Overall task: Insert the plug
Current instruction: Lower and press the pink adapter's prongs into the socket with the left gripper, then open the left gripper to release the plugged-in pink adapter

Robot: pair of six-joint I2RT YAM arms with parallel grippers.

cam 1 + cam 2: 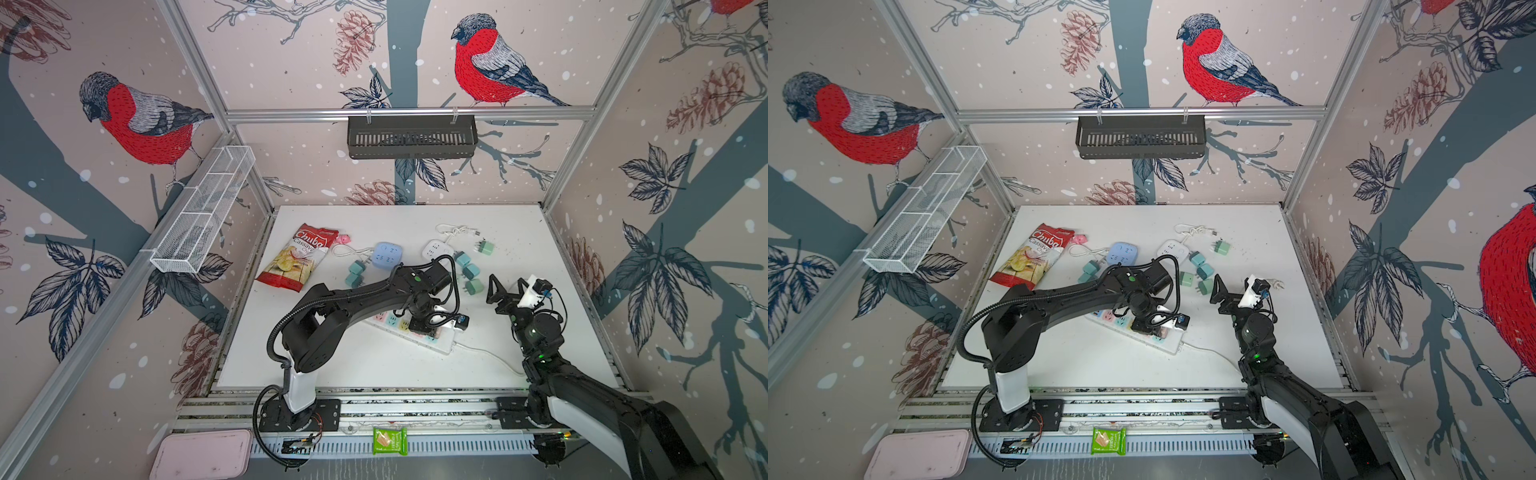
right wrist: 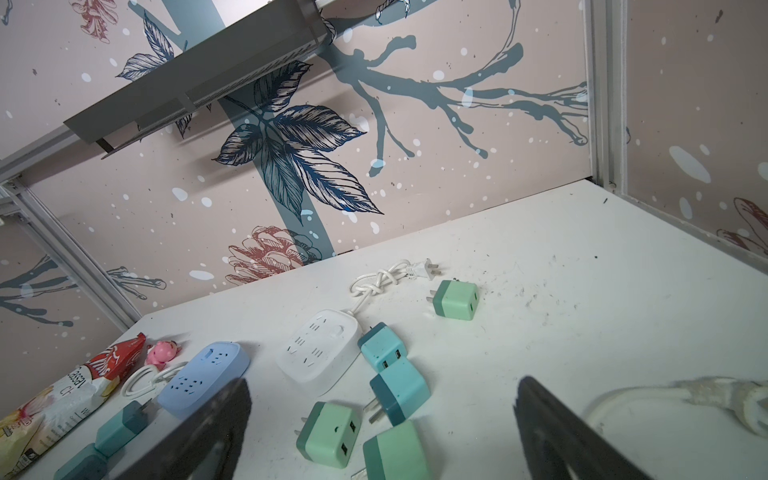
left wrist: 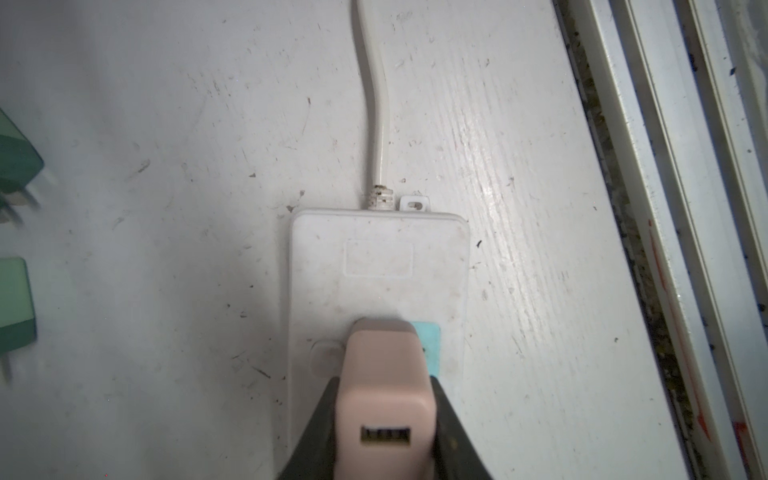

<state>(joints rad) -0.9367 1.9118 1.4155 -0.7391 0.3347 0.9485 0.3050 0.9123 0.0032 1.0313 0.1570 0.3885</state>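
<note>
In the left wrist view my left gripper (image 3: 384, 399) is shut on a pale pink plug (image 3: 384, 374), one black finger (image 3: 320, 428) on each side of it. The USB port of the plug faces the camera and its prongs are hidden. Its far end rests against a blue socket patch (image 3: 431, 345) on the white power strip (image 3: 378, 257). In both top views the left gripper (image 1: 424, 322) (image 1: 1148, 324) stands over the strip (image 1: 440, 345) (image 1: 1169, 345) and hides the plug. My right gripper (image 1: 505, 291) (image 1: 1229, 291) (image 2: 382, 399) hangs open and empty to the right of the strip.
Several green and teal plugs (image 2: 328, 434) (image 1: 469, 272) lie behind the strip, with a blue socket block (image 1: 384, 253), a white socket block (image 1: 436, 249) and its knotted cord (image 2: 374, 284). A chip bag (image 1: 297, 259) lies far left. The strip's cord (image 1: 490, 357) runs toward the front rail.
</note>
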